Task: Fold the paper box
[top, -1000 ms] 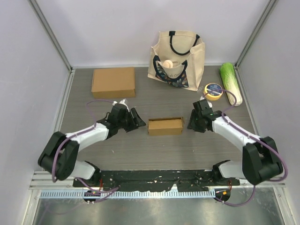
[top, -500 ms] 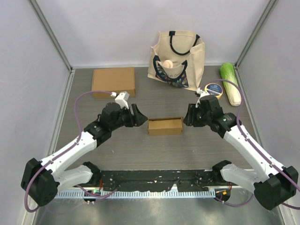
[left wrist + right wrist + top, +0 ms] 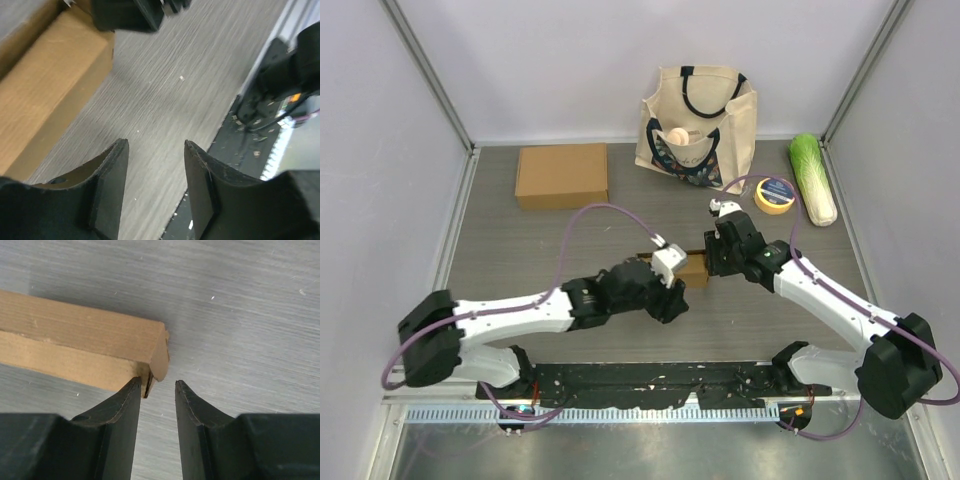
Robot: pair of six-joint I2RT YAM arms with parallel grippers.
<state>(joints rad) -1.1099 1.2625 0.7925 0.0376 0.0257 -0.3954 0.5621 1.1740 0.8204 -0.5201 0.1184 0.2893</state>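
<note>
The paper box point(image 3: 696, 270) is a small brown carton lying in the middle of the table, and my left arm covers its left part in the top view. My left gripper point(image 3: 670, 300) hangs just in front of the box, open. In the left wrist view its jaws point(image 3: 155, 145) frame only bare table, with the box point(image 3: 50, 100) off to the upper left. My right gripper point(image 3: 712, 262) sits at the box's right end, open. In the right wrist view point(image 3: 157, 382) its left fingertip point(image 3: 132, 390) touches the loose end flap of the box point(image 3: 75, 347); the flap shows between the fingertips.
A flat brown carton point(image 3: 562, 175) lies at the back left. A cream tote bag point(image 3: 698, 120) stands at the back centre, with a yellow tape roll point(image 3: 775, 194) and a green cabbage point(image 3: 813, 178) to its right. The black base rail point(image 3: 650, 378) runs along the near edge.
My left arm has swung right from beside the box's left end to its front, covering part of it. My right gripper has moved left to the box's right end. Both jaws have narrowed slightly.
</note>
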